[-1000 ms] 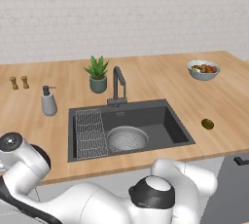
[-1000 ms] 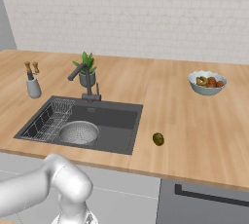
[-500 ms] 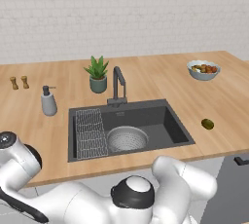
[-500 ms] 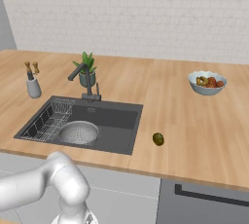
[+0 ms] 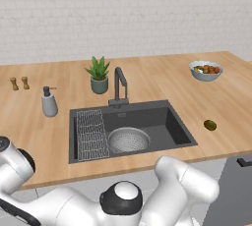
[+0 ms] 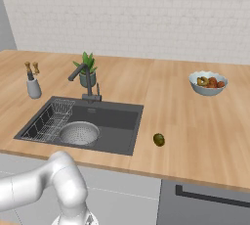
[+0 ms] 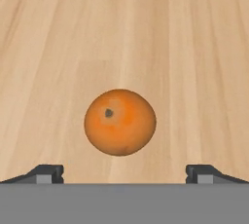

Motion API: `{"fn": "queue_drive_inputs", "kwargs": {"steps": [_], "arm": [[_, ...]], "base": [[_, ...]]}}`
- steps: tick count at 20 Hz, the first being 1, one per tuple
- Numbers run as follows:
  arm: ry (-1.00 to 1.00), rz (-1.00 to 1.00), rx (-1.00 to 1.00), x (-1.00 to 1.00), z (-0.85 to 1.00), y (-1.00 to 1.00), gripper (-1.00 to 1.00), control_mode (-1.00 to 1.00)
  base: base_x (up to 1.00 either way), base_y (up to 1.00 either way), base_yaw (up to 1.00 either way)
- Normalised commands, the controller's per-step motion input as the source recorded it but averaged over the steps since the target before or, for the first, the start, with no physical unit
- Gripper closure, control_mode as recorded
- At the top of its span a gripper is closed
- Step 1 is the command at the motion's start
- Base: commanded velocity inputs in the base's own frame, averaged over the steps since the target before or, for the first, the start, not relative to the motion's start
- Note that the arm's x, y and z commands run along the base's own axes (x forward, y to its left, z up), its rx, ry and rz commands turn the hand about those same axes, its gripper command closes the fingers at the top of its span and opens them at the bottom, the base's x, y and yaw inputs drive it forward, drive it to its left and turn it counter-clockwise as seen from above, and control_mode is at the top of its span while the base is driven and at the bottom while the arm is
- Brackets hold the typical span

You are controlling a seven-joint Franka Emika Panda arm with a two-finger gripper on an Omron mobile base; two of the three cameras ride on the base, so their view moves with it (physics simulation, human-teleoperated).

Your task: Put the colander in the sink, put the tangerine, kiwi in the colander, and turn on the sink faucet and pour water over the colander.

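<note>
A: Where is the tangerine (image 7: 120,122) relative to the tool (image 7: 124,173)?

B: Straight ahead of it in the hand view, centred between the two finger tips (image 7: 46,172) and beyond them. It lies on a wooden surface, but I cannot tell whether that is the bench or the floor. Being round, it has no long axis to line up with.

A: And the tool itself?

B: Spread wide apart, one tip near each side of the view, gripping nothing and touching nothing. The gap looks broader than the fruit.

A: So the coming move?

B: I judge a straight advance until the tips flank the tangerine, then a squeeze.

A: The rest?

B: The colander (image 5: 128,139) already sits in the sink (image 5: 172,122), below the sink faucet (image 5: 120,83). The kiwi (image 5: 210,125) lies on the bench (image 5: 147,75), right of the sink.
</note>
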Motion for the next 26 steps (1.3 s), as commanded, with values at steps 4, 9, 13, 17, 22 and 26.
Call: {"fn": "queue_drive_inputs", "kwargs": {"steps": [4,9,13,17,22,26], "arm": [[0.0,0.0,0.0,0.2,-0.22,0.13,-1.0,-1.0],[0.0,0.0,0.0,0.29,-0.14,0.02,-1.0,-1.0],[0.0,0.0,0.0,0.31,-0.11,0.0,-1.0,-1.0],[0.02,-0.01,0.0,0.13,-0.22,0.13,-1.0,-1.0],[0.04,-0.02,-0.01,0.0,-0.25,0.24,1.0,-1.0],[0.0,-0.04,0.0,-0.15,-0.06,0.01,1.0,-1.0]], "base": [[0.0,0.0,0.0],[0.0,0.0,0.0],[0.0,0.0,0.0],[0.0,0.0,0.0],[0.0,0.0,0.0],[0.0,0.0,0.0]]}}
